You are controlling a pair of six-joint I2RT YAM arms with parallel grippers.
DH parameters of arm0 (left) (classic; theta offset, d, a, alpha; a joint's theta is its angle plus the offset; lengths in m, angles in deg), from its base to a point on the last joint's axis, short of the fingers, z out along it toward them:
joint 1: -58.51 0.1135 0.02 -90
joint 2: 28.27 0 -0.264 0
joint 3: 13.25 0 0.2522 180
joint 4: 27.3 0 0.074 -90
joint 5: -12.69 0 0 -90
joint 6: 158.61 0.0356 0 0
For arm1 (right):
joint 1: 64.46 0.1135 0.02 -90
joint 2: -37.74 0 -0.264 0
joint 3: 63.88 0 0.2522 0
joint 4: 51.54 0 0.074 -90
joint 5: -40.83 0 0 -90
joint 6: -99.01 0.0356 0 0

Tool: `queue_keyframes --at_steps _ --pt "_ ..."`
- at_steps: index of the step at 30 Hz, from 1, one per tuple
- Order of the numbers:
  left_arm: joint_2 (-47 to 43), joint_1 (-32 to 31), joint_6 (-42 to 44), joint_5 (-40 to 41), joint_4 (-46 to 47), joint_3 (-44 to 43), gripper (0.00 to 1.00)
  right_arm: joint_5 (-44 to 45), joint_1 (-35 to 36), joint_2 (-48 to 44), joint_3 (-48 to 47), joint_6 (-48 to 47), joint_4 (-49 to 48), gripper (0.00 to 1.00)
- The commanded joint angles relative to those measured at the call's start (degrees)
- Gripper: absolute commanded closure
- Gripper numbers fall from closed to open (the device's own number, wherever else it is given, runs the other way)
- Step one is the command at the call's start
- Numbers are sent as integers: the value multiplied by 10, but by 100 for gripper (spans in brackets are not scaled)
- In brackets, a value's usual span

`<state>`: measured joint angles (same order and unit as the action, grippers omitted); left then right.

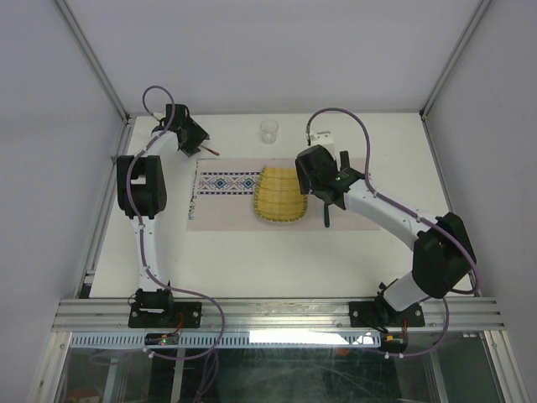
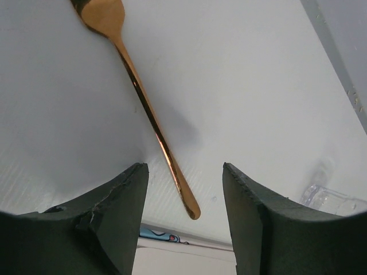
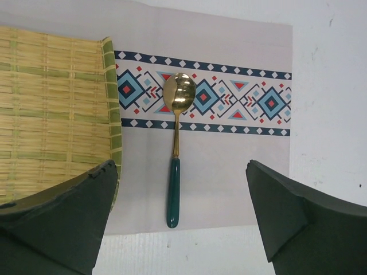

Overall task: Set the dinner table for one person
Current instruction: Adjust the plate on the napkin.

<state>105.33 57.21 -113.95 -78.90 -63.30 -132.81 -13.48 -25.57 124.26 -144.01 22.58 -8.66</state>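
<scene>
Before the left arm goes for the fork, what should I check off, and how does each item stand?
1. The left gripper is open: ok.
2. The fork handle shows between its fingers, untouched: ok.
3. The right gripper is open, holding nothing: ok.
4. The spoon lies on the placemat: ok.
5. Fork on the placemat: not ok, it lies on the bare dinner table.
6. The glass stands apart from the fork: ok.
</scene>
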Motion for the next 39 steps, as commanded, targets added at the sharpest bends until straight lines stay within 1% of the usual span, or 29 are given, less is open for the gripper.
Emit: queue_keyframes --at_steps 1,6,9,12,14,17,24,29,32,39 --pt "-55 -2 17 -9 15 25 44 -28 0 19 -3 5 -34 4" --pt "-73 -2 16 -12 35 57 44 -65 0 32 10 25 -47 13" --pt "-79 -1 20 -2 35 50 44 -78 1 40 15 32 -52 23" --pt "-85 0 28 11 31 27 44 -84 1 47 18 36 -54 27" --pt "-84 1 34 24 18 9 43 -99 0 46 26 39 -67 27" --pt "-79 5 37 22 9 -6 43 -128 -2 41 42 51 -93 27" --pt "-76 7 38 20 9 -1 43 -195 -18 44 71 93 -140 28" --pt "-77 12 41 22 9 3 43 -261 -54 24 129 147 -222 32" --pt "-78 14 44 22 10 5 43 -264 -70 22 155 150 -255 32" --pt "-81 18 46 23 9 8 43 -264 -77 27 162 150 -277 32"
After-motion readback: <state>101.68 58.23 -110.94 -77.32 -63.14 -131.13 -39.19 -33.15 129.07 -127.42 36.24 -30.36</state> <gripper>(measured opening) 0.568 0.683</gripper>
